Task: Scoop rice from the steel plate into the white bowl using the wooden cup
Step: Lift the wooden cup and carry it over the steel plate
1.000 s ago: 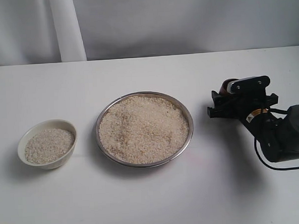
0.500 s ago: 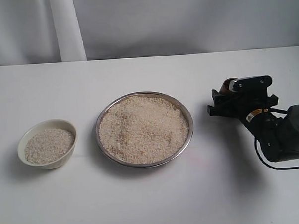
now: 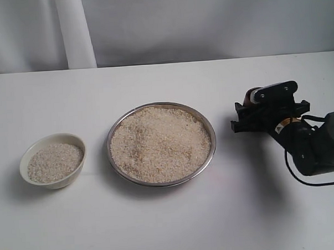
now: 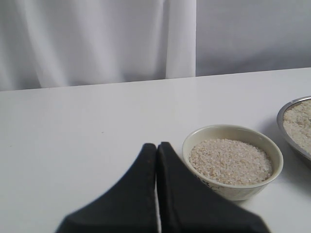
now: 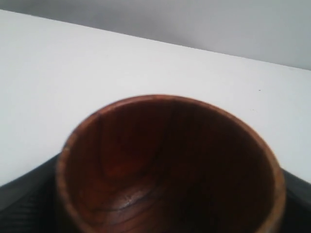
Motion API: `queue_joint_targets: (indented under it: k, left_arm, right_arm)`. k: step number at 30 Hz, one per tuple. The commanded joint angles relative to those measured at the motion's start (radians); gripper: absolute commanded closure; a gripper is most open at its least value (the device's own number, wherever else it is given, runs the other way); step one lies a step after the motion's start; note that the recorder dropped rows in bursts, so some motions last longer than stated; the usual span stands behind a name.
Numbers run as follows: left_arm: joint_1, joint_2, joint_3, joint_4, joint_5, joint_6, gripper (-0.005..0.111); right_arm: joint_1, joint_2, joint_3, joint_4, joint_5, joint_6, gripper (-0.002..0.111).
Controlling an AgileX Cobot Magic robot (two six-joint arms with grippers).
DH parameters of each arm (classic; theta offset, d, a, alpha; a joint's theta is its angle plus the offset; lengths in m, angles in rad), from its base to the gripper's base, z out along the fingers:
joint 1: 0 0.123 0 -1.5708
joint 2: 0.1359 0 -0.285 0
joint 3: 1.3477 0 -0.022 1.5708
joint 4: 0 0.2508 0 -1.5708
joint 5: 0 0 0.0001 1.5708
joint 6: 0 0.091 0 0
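— White tabletop (image 3: 160, 225) under a pale curtain (image 3: 207, 23), three vessels in a row. Which arm does the coming move belong to?

— Judging by position, the right one. The right gripper (image 3: 247, 115) sits at the right end of the row in the exterior view. Its jaws stand wide around the wooden cup (image 5: 165, 160) and hold it. The right wrist view looks straight into the cup's dark inside, and no grains show there.

— And where does the rice (image 3: 159, 143) lie from that cup?

— To its left in the exterior view. The rice is heaped in the steel plate (image 3: 214, 140) at the middle of the table. Bare table separates the plate's near rim from the gripper, so they are apart, not touching. The white bowl (image 3: 69, 179) stands beyond the plate on the far left, already partly filled with grains.

— So the plate lies between cup and bowl?

— Yes, all three are roughly in line. The scoop probably calls for a sideways reach to the plate first, then a carry across it to the bowl.

— What about the left gripper (image 4: 156, 160)?

— Its fingers are pressed together on nothing. The left wrist view shows the bowl just beside them, so that arm is nearer the bowl, yet it carries no cup.

— How is the cup's mouth turned towards the plate?

— The exterior view shows only a sliver of it, so that cannot be told.
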Motion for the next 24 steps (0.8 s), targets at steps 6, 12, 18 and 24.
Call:
queue_joint_targets:
  k: [6, 12, 18, 24]
  left_arm:
    - [-0.003, 0.000, 0.002, -0.008, -0.011, -0.005, 0.107]
    - [-0.003, 0.000, 0.002, -0.008, -0.011, -0.005, 0.107]
    - [-0.003, 0.000, 0.002, -0.008, -0.011, -0.005, 0.107]
    - [-0.003, 0.000, 0.002, -0.008, -0.011, -0.005, 0.107]
  right_arm:
    - [0.004, -0.225, -0.003, -0.197, 0.282, -0.014, 0.108]
    - [0.004, -0.426, -0.003, -0.264, 0.473, 0.014, 0.108]
    - [0.045, -0.607, -0.038, -0.329, 0.675, 0.011, 0.108]
    - [0.198, -0.658, -0.218, -0.487, 1.107, 0.003, 0.108]
